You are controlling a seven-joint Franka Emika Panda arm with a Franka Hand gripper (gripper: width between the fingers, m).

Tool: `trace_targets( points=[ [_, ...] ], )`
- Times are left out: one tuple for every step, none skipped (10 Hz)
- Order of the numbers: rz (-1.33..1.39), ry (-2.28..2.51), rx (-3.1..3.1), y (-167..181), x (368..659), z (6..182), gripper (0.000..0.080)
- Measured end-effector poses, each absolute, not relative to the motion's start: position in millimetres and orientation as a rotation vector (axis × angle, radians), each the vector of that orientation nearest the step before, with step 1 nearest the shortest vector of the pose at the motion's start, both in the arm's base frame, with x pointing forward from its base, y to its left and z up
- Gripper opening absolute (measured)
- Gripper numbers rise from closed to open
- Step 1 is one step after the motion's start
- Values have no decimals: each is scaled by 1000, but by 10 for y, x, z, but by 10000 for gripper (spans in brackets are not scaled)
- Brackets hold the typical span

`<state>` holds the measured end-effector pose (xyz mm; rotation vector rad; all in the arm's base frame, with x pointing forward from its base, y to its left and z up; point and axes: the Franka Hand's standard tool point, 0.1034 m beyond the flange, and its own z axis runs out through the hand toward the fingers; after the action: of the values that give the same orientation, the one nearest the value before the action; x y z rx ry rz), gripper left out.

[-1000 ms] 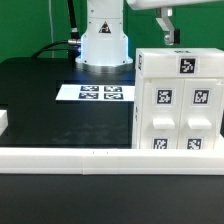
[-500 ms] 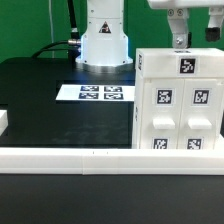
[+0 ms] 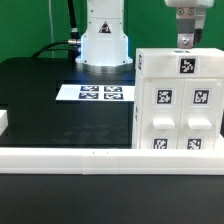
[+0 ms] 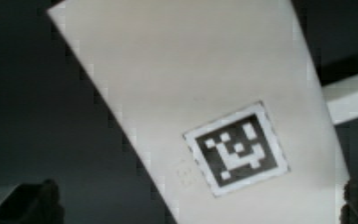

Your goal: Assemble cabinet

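The cabinet is a white boxy body standing at the exterior view's right, with black-and-white tags on its top and front panels. My gripper hangs just above the cabinet's top rear edge, apart from it. In the wrist view the cabinet's top panel with one tag fills the picture. My gripper is open and empty, with one dark fingertip at each side of the panel.
The marker board lies flat on the black table in front of the robot base. A long low white rail runs along the front. A small white block sits at the exterior view's left edge.
My gripper has moved toward the exterior view's left and slightly down, so it is now over the cabinet's top. The cabinet has not moved.
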<state>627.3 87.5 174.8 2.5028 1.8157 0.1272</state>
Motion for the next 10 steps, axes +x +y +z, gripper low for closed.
trace_targets(
  points=[
    [118, 1874, 2455, 861, 6271, 1734, 797],
    [98, 1987, 2343, 846, 6272, 1735, 797],
    [74, 2076, 2241, 845, 6276, 1747, 797],
    [59, 2141, 2165, 832, 6278, 1747, 797],
    [44, 2211, 2083, 810, 6278, 1742, 797],
    [37, 2250, 2042, 787, 6271, 1728, 797],
    [35, 2264, 2027, 767, 6263, 1713, 797],
    [32, 2253, 2042, 759, 6246, 1692, 797],
    [31, 2250, 2046, 751, 6236, 1677, 797],
    [43, 2244, 2045, 753, 6251, 1682, 797]
  ],
)
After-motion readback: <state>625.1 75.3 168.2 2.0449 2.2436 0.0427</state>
